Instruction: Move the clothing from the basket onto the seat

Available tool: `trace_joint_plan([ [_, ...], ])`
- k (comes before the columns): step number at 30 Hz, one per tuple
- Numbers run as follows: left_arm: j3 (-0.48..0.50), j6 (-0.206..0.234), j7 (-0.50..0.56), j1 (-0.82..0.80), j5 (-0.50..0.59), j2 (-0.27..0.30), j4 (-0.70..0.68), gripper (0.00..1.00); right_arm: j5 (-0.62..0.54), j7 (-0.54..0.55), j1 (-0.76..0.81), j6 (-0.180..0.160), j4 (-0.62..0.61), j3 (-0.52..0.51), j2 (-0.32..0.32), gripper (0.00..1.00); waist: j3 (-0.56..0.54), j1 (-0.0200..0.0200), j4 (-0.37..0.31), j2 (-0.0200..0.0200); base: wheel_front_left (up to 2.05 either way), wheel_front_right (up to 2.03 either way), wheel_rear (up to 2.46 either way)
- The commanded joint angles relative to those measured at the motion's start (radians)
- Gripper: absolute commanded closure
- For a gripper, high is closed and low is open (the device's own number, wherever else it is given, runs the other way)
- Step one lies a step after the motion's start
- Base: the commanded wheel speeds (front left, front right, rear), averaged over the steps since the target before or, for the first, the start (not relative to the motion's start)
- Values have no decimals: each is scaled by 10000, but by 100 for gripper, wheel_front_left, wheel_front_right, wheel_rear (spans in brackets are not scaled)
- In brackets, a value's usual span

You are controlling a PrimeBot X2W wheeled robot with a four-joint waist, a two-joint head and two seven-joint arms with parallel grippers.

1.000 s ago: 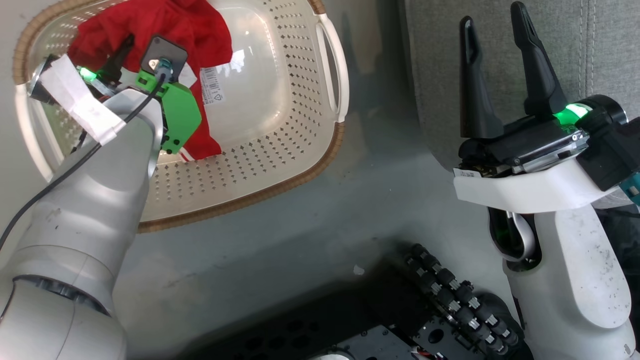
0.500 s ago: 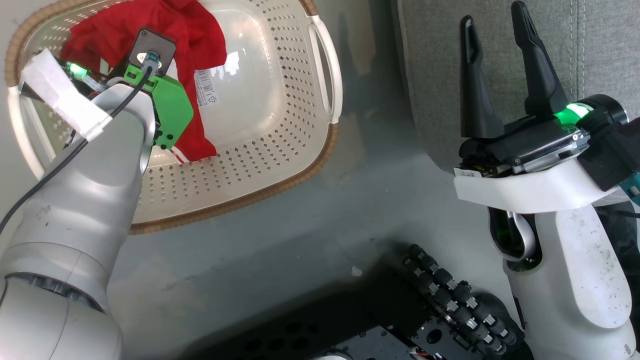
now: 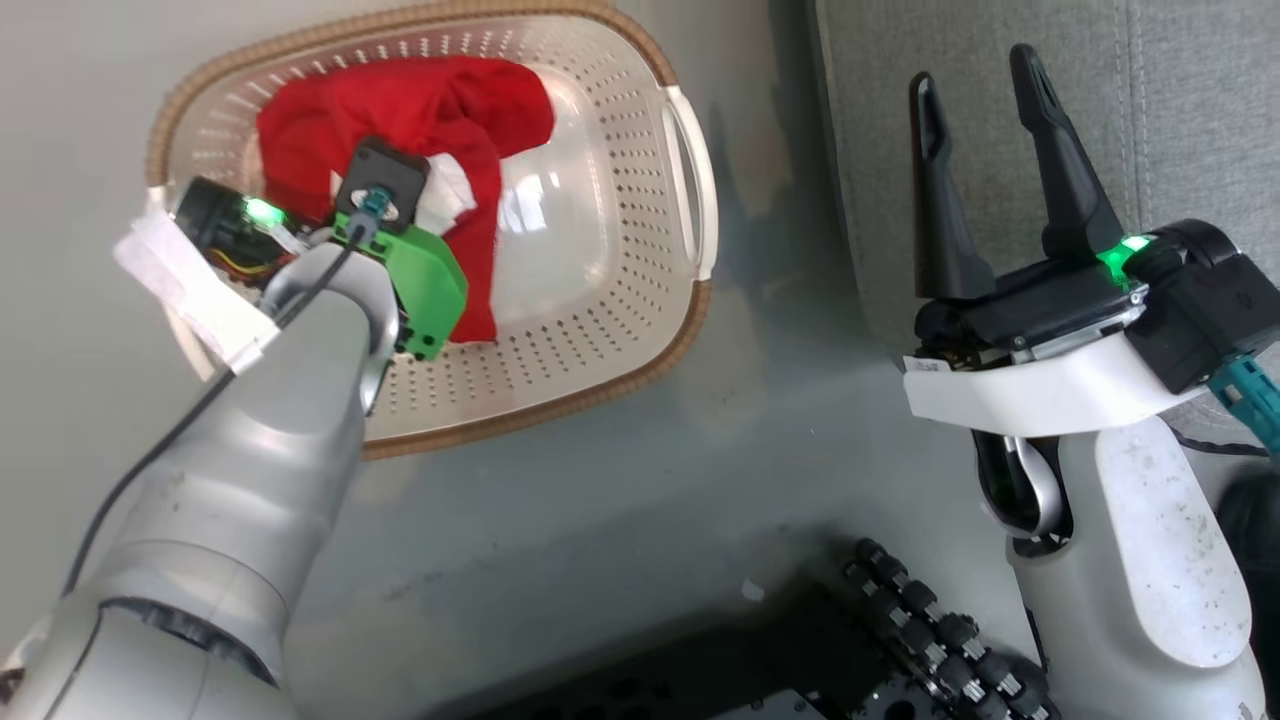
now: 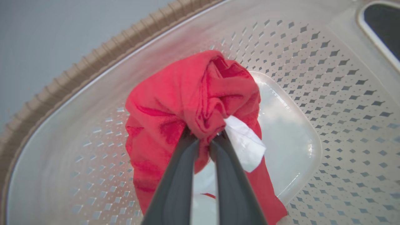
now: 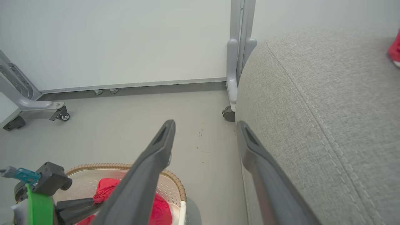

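The left gripper (image 4: 204, 139) reaches down into the basket (image 3: 600, 330), and its two dark fingers are pressed nearly together, pinching a bunched fold of the clothing (image 4: 187, 103). The red cloth gathers into a wad at the fingertips, and the rest of it trails down towards the basket's smooth bottom. A white patch (image 4: 247, 143) of the garment sticks out just beside the pinch. I cannot tell whether the cloth's lower end touches the bottom of the basket. All of the garment I can see lies within the brown woven rim, towards the side of the basket away from the seat (image 3: 1180, 120).

The basket stands on the grey floor (image 3: 600, 520), near the seat but apart from it, with one white handle facing the grey cushion. The right gripper (image 3: 978, 70) is held up in front of the seat's rounded corner, its fingers spread wide with nothing between them, well apart from the basket. From that arm's side the stitched seam runs along the cushion. At the cushion's far edge there is a red scrap (image 5: 394, 47), cut off too much to say what it is. Behind the seat a pale wall (image 5: 125, 40) and a grey wheeled frame (image 5: 232, 68) stand on the floor
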Motion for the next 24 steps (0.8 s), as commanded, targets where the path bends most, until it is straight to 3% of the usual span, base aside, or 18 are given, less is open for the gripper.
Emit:
trace_joint_plan([
  [1,49,-30,-89,274,-106,-95,-250,100,-86,-48,213,-3,77,-39,-19,0,-739,-1,443,0,0,0,0],
  [24,1797,286,-78,4511,103,557,-7247,100,-395,815,1780,-3,160,-545,-126,0,-4285,-1,1727,0,0,0,0],
])
